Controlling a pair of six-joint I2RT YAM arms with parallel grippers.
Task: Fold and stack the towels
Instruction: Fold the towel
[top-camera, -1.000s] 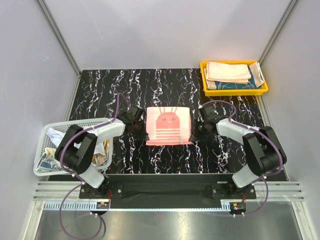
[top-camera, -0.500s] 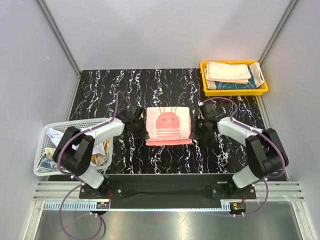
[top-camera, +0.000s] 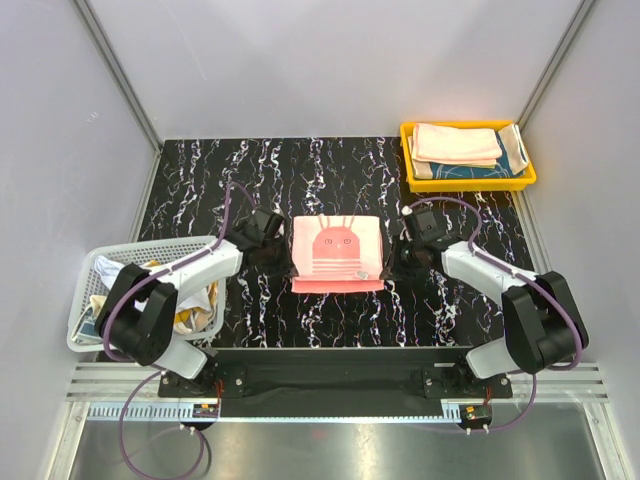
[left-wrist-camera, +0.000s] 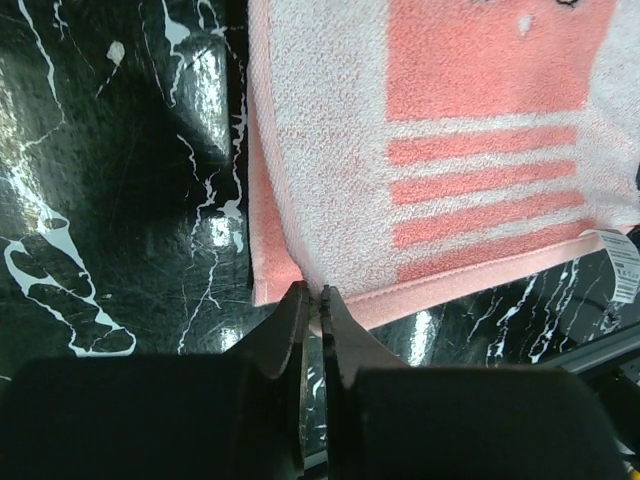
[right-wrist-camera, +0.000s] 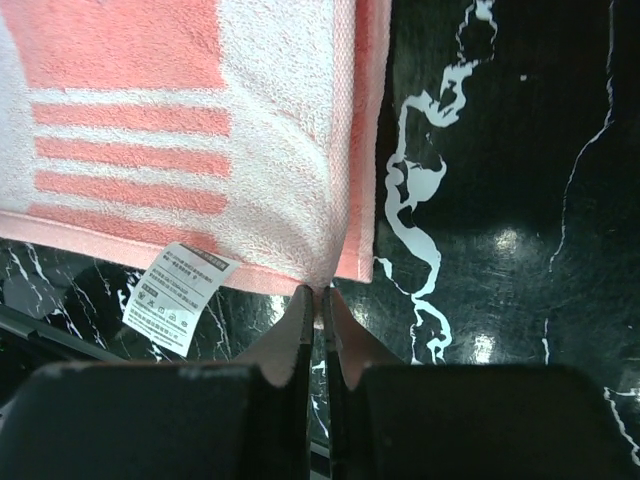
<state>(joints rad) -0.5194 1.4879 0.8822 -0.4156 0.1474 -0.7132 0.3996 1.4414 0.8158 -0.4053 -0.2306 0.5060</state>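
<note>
Since prev frames: both grippers rose a bit, staying at the towel's near corners; towel barely shifted.

Top view: pink towel lies flat at mid-table. L gripper is at its near-left corner, R gripper at its near-right. Folded towels sit in the yellow tray; more cloths are heaped in the mesh basket.

L wrist: L gripper is clamped on the towel's near hem, pink towel puckering into the tips.

R wrist: R gripper is pinched on the other near corner of the pink towel, care label just beside it.

Handling, my guess: terry is light, limp and grippy, not fragile. It'll sag between the pinches, so hold the corners, keep tension even, lift both together.
</note>
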